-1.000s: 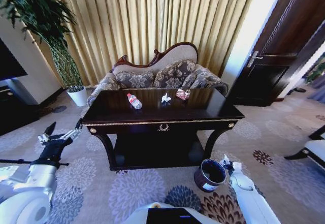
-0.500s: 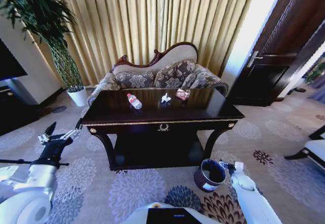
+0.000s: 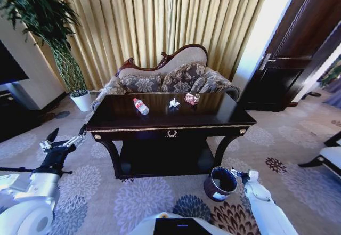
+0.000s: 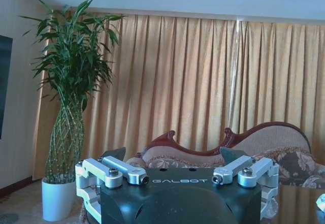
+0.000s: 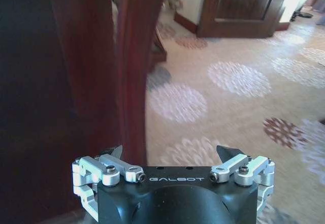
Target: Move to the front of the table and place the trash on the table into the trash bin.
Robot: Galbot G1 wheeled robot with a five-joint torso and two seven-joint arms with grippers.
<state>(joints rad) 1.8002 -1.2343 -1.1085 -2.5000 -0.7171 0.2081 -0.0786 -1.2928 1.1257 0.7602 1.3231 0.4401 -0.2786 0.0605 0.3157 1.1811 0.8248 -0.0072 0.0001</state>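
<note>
Only the right gripper (image 3: 238, 173) has drifted slightly toward 4 o'clock beside the trash bin (image 3: 219, 183), jaws released like the idle left gripper's (image 3: 65, 138), so the trash (image 3: 140, 106) sits untouched at the surface's (image 3: 213, 118) 12 o'clock edge.

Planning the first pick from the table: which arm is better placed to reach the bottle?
Probably the left. The left claw hangs open near the table's left front corner, the side where the bottle lies. The right claw, also open, sits low beside the trash bin, below tabletop height.
</note>
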